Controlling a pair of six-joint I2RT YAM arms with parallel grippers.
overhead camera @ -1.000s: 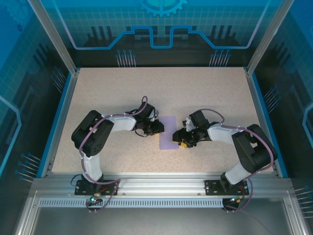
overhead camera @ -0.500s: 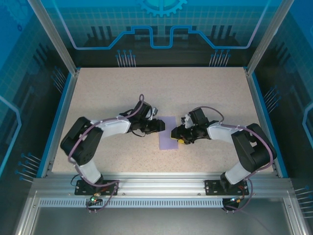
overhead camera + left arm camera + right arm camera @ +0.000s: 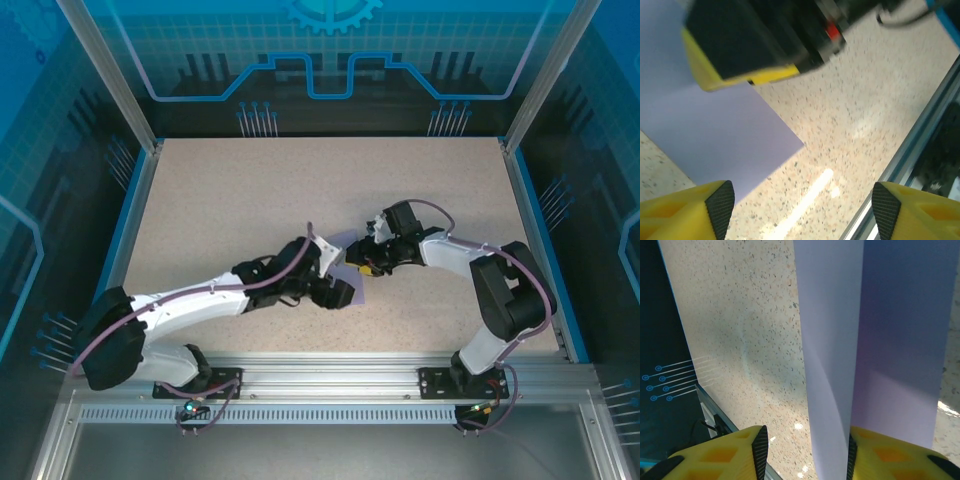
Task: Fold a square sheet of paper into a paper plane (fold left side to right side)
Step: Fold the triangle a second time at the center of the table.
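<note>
The square sheet of paper [image 3: 347,250] lies mid-table, pale lavender, folded into a narrow strip and largely covered by both grippers. My left gripper [image 3: 338,292] reaches across to its near end. In the left wrist view the left gripper [image 3: 802,207] is wide open above bare table, with the paper's corner [image 3: 740,135] just left of the gap. My right gripper [image 3: 362,268] sits at the strip's right side. In the right wrist view the right gripper [image 3: 805,452] has its jaws apart, and a raised paper layer [image 3: 830,365] runs between them against the right finger. The paper plane is out of view.
The speckled table [image 3: 230,200] is fenced by a blue rim and aluminium rail [image 3: 330,375] at the near edge. The rail also shows in the left wrist view [image 3: 920,135]. The right gripper's yellow-and-black finger [image 3: 740,45] hangs over the paper there.
My left arm has risen and stretched out to the right, bringing its gripper to the paper's near end, and its jaws have opened. The right gripper has risen slightly and shifted toward the far side over the paper.
</note>
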